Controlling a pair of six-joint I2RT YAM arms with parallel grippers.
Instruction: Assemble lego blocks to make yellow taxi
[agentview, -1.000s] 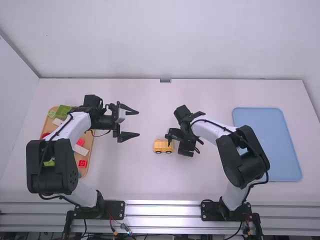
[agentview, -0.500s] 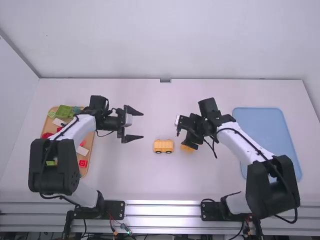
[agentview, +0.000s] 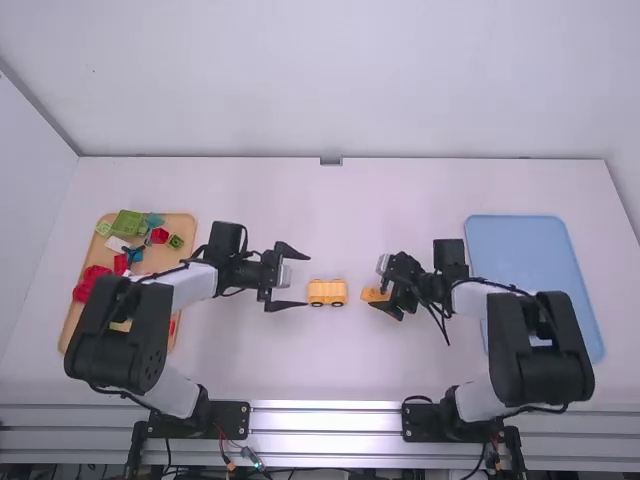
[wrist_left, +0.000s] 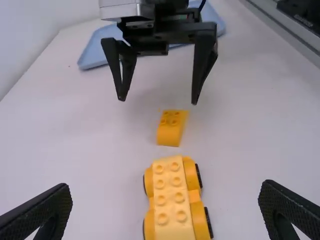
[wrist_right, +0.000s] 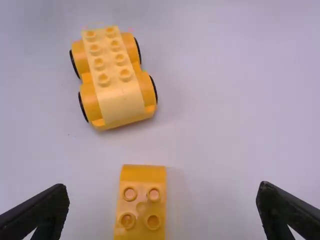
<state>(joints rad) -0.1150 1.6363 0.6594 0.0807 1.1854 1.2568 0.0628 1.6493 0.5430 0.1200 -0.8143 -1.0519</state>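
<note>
Moved since the earlier frame: left tool, shifted right and toward the near edge of the bench, now close beside the yellow car base; right tool, shifted slightly toward the same near edge. Car base and small block: same places as before.

Left tool: fingers spread wide, nothing held; in the left wrist view the car base lies ahead, between the lines of the two fingers.
Right tool: fingers likewise wide apart, nothing gripped; tips above the small block, apart from it.

Yellow car base: one, upright on its black wheels, middle of the bench. Paler studded top, two rows of four, ends curving down smooth. Long axis left to right in the high view, running from one tool toward the other. Which end is the front: cannot be told.

Yellow-orange curved block: one, on the bench just right of the car base, not touching it. Studs up, four visible; smooth curved end toward the car base, long axis roughly left to right.

Orange-tan tray: left side of the bench, partly behind the left arm. Contents: green block, red block, white block, teal piece, other pieces.

Blue tray: right side of the bench, partly behind the right arm.
</note>
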